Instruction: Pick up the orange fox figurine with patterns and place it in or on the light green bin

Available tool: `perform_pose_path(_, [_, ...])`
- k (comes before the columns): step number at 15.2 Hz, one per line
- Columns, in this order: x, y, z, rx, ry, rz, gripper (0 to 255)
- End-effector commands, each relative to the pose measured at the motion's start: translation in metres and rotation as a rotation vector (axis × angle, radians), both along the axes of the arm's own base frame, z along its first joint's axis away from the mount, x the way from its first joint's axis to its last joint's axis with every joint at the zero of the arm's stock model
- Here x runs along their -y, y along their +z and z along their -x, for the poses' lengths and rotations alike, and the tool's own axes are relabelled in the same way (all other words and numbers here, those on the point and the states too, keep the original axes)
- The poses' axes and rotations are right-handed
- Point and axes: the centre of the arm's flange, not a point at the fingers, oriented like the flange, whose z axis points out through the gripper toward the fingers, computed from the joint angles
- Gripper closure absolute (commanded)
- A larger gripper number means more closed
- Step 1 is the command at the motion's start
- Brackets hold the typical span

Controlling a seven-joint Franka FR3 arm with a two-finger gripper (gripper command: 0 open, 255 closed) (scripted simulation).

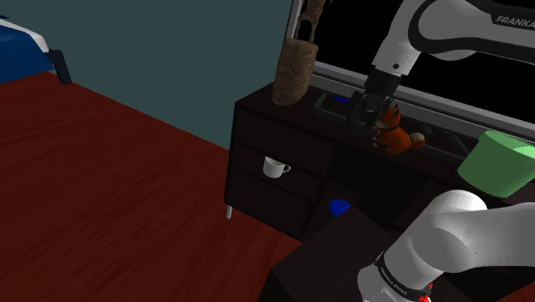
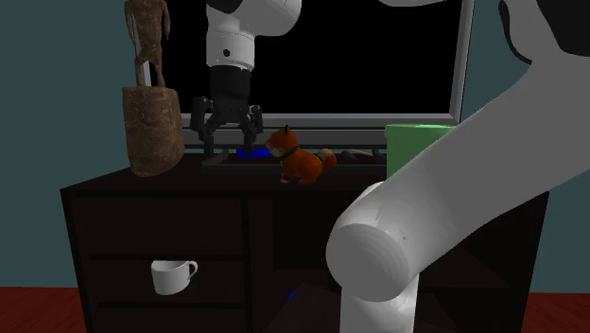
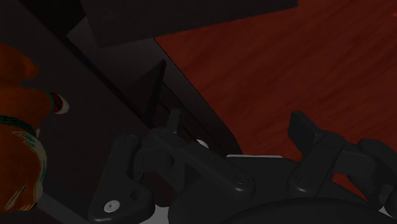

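1. Shoulder view: gripper (image 1: 363, 120) is hovering just beside the fox (image 1: 393, 129) on the desk (image 1: 257, 129), its jaws standing apart and empty.
2. Bin (image 1: 497, 163) is sitting farther along the desk, apart from the fox.
3. Risk: closing while off-centre, one finger may be toppling the fox instead of straddling it.

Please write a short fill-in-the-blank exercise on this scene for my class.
The fox figurine is coloured ____.
The gripper hangs beside the fox figurine with its jaws ____.
The bin is light ____.
The cup in front of the drawers is ____.
Missing words: orange, open, green, white.
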Motion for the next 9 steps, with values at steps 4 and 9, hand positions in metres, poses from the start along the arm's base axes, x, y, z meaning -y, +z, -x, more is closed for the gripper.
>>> perform_pose_path(4, [0.031,0.0,0.023,0.007,0.057,0.011,0])
perform_pose_path(9, [0.086,0.001,0.056,0.019,0.153,0.03,0])
